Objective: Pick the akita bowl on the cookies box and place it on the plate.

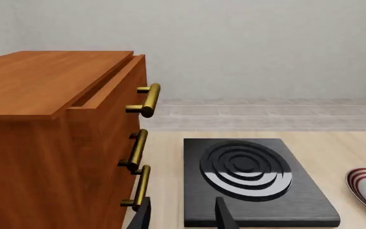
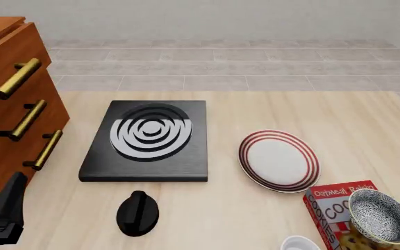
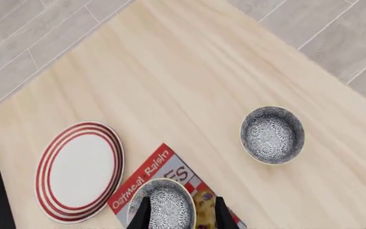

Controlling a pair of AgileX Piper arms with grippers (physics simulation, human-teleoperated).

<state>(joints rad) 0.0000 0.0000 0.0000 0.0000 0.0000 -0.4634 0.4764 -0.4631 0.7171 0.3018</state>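
Observation:
The akita bowl (image 2: 382, 216) is speckled black and white and sits on the red cookies box (image 2: 332, 208) at the table's near right corner. In the right wrist view the same akita bowl (image 3: 164, 206) rests on the cookies box (image 3: 150, 172). My right gripper (image 3: 181, 217) hangs open above it, one finger over the bowl and the other past its rim. The red-ringed plate (image 2: 278, 160) lies just left of the box and is seen again as the plate (image 3: 80, 171). My left gripper (image 1: 183, 217) is open and holds nothing near the stove's front edge.
A wooden drawer cabinet (image 2: 9, 104) with brass handles stands at the left. The black stove (image 2: 148, 139) lies mid-table with a black knob (image 2: 137, 212) in front of it. A plain white bowl (image 2: 301, 244) sits near the box. A second speckled bowl (image 3: 272, 135) rests on the table.

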